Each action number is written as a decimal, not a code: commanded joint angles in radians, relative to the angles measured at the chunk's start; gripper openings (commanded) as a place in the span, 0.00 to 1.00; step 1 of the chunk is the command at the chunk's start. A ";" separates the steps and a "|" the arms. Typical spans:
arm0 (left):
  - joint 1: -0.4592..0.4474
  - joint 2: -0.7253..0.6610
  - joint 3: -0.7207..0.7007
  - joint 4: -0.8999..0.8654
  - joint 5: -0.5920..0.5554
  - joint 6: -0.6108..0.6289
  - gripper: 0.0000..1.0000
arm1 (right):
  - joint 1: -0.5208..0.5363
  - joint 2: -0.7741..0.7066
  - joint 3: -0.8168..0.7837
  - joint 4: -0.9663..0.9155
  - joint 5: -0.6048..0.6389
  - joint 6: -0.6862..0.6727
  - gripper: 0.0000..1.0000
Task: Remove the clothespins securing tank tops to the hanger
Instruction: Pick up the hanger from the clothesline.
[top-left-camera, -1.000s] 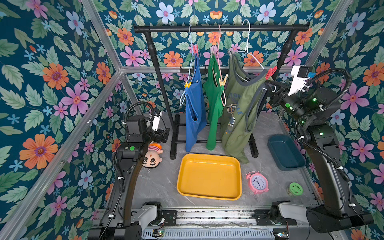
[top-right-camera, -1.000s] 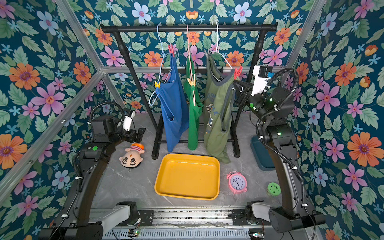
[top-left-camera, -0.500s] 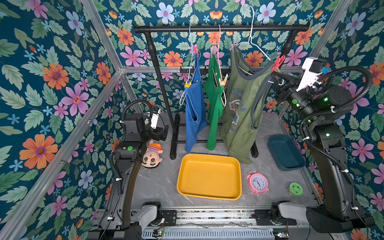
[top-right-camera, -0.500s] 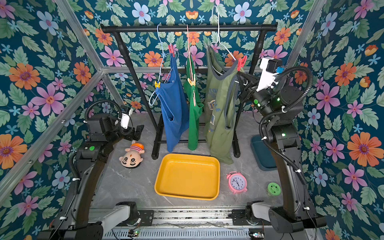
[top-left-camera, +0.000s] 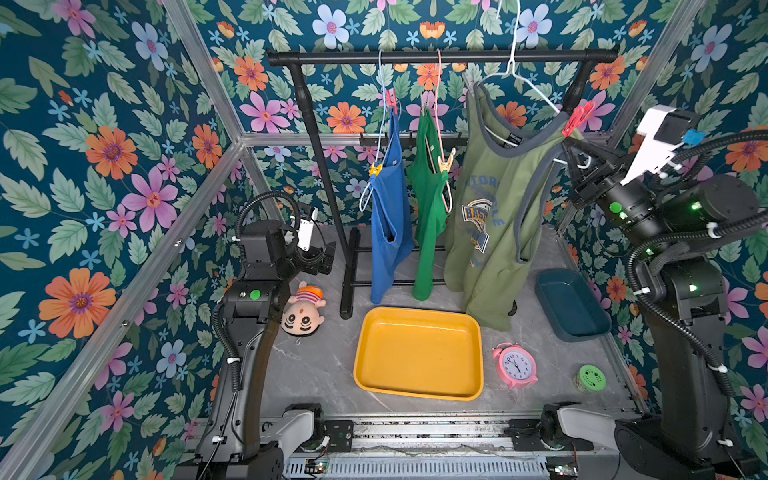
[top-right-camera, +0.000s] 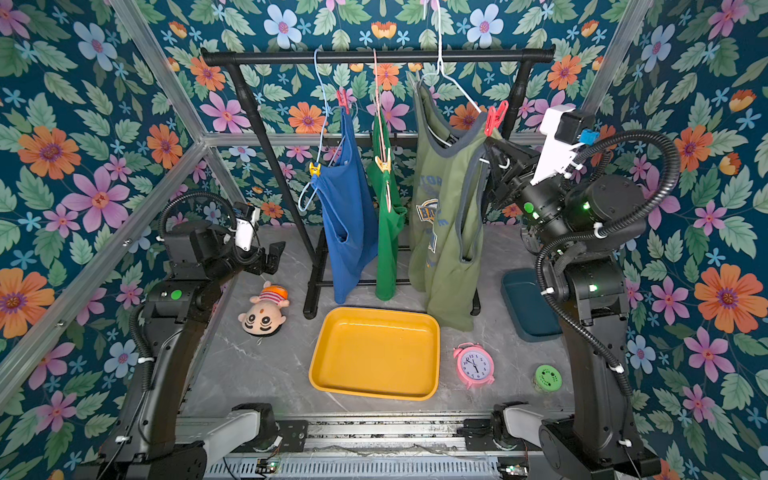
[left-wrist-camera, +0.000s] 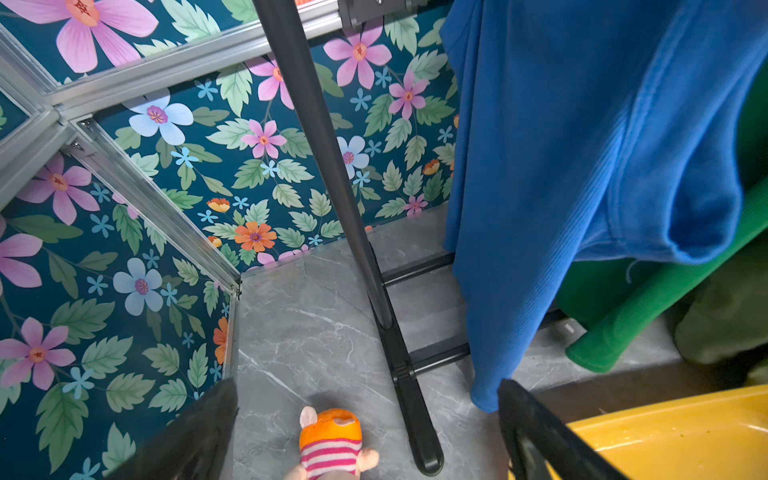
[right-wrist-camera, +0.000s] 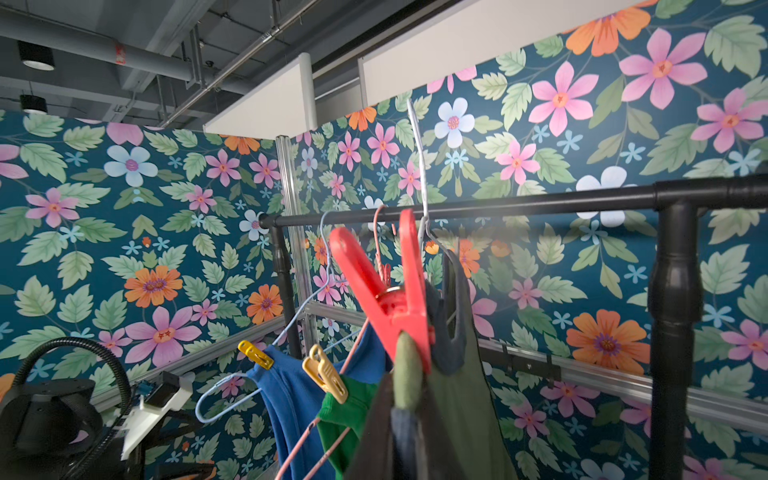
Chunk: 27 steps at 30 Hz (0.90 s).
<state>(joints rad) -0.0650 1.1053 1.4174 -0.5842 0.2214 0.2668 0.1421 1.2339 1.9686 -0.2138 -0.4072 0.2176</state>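
since my right tool (top-left-camera: 569, 143) is clamped on the olive tank top (top-left-camera: 494, 199) just under the red clothespin (top-left-camera: 578, 117), i should steady it; my left tool (top-left-camera: 326, 262) hangs wide open, empty.

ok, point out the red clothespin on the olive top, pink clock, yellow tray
red clothespin (right-wrist-camera: 395, 309): right wrist view, at hinge
pink clock (top-left-camera: 515, 365): in a top view, dial
yellow tray (top-left-camera: 417, 353): in a top view, bare floor

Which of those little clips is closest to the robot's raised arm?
The red plastic clothespin on the olive tank top's strap, just beyond the right tool. The others clip the blue tank top and green tank top, farther away.
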 joint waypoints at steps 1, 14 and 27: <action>0.001 0.005 0.022 -0.012 0.025 -0.006 1.00 | 0.001 -0.005 0.044 -0.017 -0.001 -0.041 0.00; 0.001 0.009 0.039 -0.013 0.043 -0.021 1.00 | 0.001 -0.028 0.247 -0.161 -0.018 -0.067 0.00; 0.001 -0.012 0.003 -0.012 0.044 -0.021 1.00 | 0.001 -0.074 0.319 -0.154 0.009 -0.070 0.00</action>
<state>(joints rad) -0.0650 1.0977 1.4235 -0.5999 0.2592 0.2417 0.1421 1.1725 2.2791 -0.4427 -0.4210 0.1608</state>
